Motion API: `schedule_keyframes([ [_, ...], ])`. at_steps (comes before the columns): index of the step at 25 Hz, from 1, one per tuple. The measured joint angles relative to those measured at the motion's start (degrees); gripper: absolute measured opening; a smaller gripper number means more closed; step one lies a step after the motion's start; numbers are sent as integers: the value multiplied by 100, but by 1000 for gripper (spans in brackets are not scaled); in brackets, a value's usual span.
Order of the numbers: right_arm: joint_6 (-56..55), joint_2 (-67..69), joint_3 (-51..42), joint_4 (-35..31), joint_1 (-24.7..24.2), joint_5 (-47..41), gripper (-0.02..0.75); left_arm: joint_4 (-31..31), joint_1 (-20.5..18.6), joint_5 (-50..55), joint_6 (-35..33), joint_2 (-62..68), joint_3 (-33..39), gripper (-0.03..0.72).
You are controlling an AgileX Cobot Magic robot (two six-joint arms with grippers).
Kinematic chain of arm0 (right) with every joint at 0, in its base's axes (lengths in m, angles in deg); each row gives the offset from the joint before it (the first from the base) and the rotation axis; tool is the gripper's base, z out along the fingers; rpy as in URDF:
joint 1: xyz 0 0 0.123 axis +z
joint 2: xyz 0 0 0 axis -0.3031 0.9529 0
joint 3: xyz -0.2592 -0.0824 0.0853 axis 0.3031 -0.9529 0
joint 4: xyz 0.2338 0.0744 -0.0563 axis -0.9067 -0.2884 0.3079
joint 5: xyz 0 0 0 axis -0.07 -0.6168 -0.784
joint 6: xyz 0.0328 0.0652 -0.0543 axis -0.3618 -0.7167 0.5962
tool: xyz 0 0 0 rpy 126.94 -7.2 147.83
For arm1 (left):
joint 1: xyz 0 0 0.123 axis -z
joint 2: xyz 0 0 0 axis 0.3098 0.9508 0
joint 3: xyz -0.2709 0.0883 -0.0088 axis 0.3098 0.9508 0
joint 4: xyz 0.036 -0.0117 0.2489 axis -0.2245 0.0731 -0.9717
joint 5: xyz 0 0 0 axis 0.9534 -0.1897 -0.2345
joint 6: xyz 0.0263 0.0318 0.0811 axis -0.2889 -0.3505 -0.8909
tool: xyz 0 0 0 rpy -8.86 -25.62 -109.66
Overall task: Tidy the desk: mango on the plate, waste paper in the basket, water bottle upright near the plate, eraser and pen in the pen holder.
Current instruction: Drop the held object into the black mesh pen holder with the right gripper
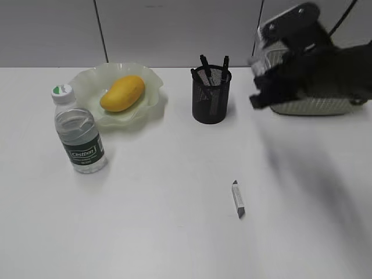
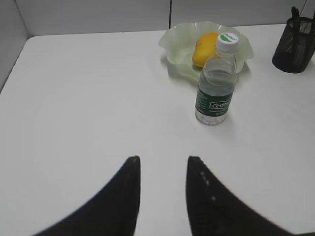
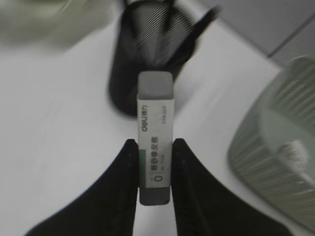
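The mango (image 1: 122,93) lies on the wavy green plate (image 1: 148,78). The water bottle (image 1: 79,131) stands upright just left of the plate, in front of it. The black mesh pen holder (image 1: 211,96) holds dark pens. My right gripper (image 3: 155,147) is shut on a white-sleeved grey eraser (image 3: 155,123), just before the pen holder (image 3: 147,59); in the exterior view it (image 1: 263,96) is a blur by the green basket (image 1: 314,106). My left gripper (image 2: 162,160) is open and empty over bare desk, short of the bottle (image 2: 214,83), mango (image 2: 204,46) and plate (image 2: 179,46).
A small white and grey oblong thing (image 1: 237,199) lies on the desk in front of the pen holder. The basket (image 3: 275,147) has something whitish inside (image 3: 293,147). The pen holder also shows at the left wrist view's far right (image 2: 295,49).
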Motion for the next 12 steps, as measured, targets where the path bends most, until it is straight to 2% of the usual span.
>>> schedule_keyframes([
  [1,-248,66,93,-77,0,329,171,0,0,0,0,0,0,237],
  [3,-1114,373,402,231,-12,741,171,0,0,0,0,0,0,237],
  [7,-3314,1218,1203,1813,-12,1038,171,0,0,0,0,0,2,237],
  [9,-4321,1631,1538,2378,-7,1283,171,0,0,0,0,0,2,237],
  [12,-5120,2098,1897,3108,-7,1556,171,0,0,0,0,0,2,237],
])
